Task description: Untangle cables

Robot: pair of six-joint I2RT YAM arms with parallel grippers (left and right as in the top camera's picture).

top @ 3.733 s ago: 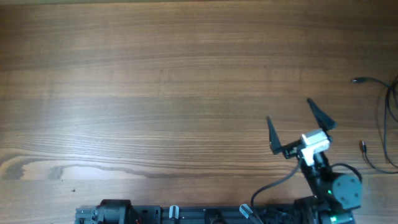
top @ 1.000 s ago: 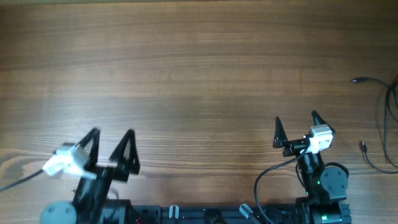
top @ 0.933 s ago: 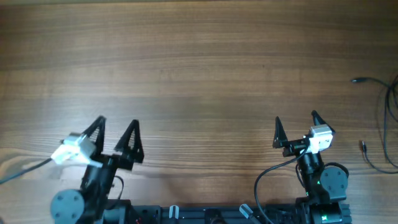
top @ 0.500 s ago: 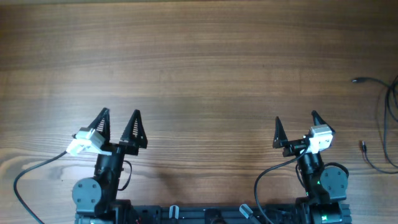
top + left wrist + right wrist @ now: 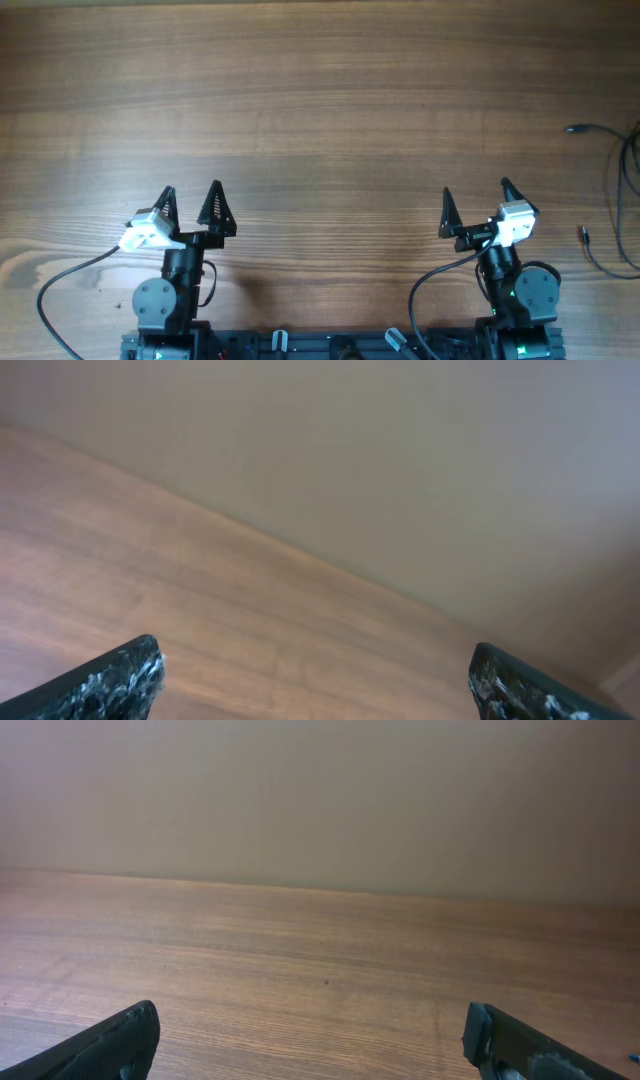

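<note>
The thin black cables (image 5: 626,175) lie at the table's far right edge in the overhead view, with one plug tip (image 5: 573,129) pointing left and another (image 5: 583,236) lower down; part of them runs out of frame. My right gripper (image 5: 476,199) is open and empty, well left of the cables. My left gripper (image 5: 191,198) is open and empty near the front left. In the left wrist view my gripper (image 5: 315,680) shows only bare wood between its fingertips (image 5: 125,675). In the right wrist view my gripper (image 5: 315,1040) shows the same.
The wooden table (image 5: 300,100) fills the overhead view. Both arm bases and their thick black wires (image 5: 60,290) sit at the front edge. A plain wall (image 5: 320,790) stands beyond the table's far edge.
The left arm has come into view from the front left and swung right and upright, its gripper open. The right gripper settled earlier and has held still for the last second.
</note>
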